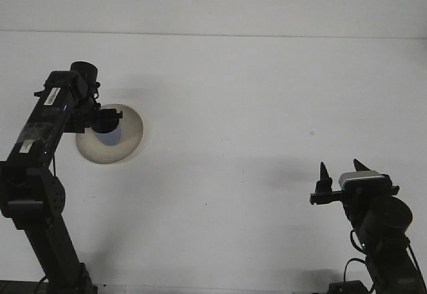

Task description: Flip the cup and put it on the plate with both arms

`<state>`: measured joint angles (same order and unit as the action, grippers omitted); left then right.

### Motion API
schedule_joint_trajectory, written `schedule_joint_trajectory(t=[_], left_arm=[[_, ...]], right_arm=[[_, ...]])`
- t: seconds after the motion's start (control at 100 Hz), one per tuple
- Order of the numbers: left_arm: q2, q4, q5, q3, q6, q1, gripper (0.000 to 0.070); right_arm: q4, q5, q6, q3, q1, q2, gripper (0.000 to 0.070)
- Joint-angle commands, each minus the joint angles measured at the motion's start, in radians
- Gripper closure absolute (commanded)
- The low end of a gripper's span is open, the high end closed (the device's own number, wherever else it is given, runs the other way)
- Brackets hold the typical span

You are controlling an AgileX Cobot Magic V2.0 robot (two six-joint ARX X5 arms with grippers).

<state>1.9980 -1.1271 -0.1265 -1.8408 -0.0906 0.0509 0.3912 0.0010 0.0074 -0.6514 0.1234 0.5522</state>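
Observation:
A beige plate point(130, 134) lies on the white table at the left. A small blue-grey cup point(109, 136) is on the plate's middle, its upper part hidden behind my left gripper point(107, 117). That gripper hangs right over the cup, at its top, and whether it still grips the cup is hidden. At the lower right my right gripper point(341, 169) points upward, open and holding nothing, far from the plate.
The left arm's black links point(40, 134) rise from the lower left corner beside the plate. The right arm's base point(380, 227) fills the lower right corner. A small dark speck point(311, 133) marks the table at the right.

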Motion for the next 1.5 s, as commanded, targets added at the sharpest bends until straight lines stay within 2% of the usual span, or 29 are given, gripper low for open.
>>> schedule_joint_trajectory(t=[0.0, 0.5, 0.82, 1.13, 1.49], left_arm=[[-0.003, -0.006, -0.003, -0.047, 0.011, 0.002, 0.0188], [-0.316, -0.038, -0.003, -0.090, 0.003, -0.001, 0.0188], [-0.552, 0.006, -0.004, -0.042, -0.020, -0.101, 0.0188], [-0.853, 0.209, -0.004, 0.262, -0.031, -0.229, 0.0189], [-1.217, 0.562, -0.004, 0.768, -0.025, -0.242, 0.0188]], right_arm=[[-0.009, 0.000, 0.015, -0.010, 0.002, 0.003, 0.0174], [-0.009, 0.000, 0.014, -0.010, 0.002, 0.003, 0.0174], [-0.009, 0.000, 0.014, -0.010, 0.002, 0.003, 0.0174], [-0.009, 0.000, 0.014, -0.010, 0.002, 0.003, 0.0174], [-0.008, 0.000, 0.014, -0.010, 0.002, 0.003, 0.0174]])
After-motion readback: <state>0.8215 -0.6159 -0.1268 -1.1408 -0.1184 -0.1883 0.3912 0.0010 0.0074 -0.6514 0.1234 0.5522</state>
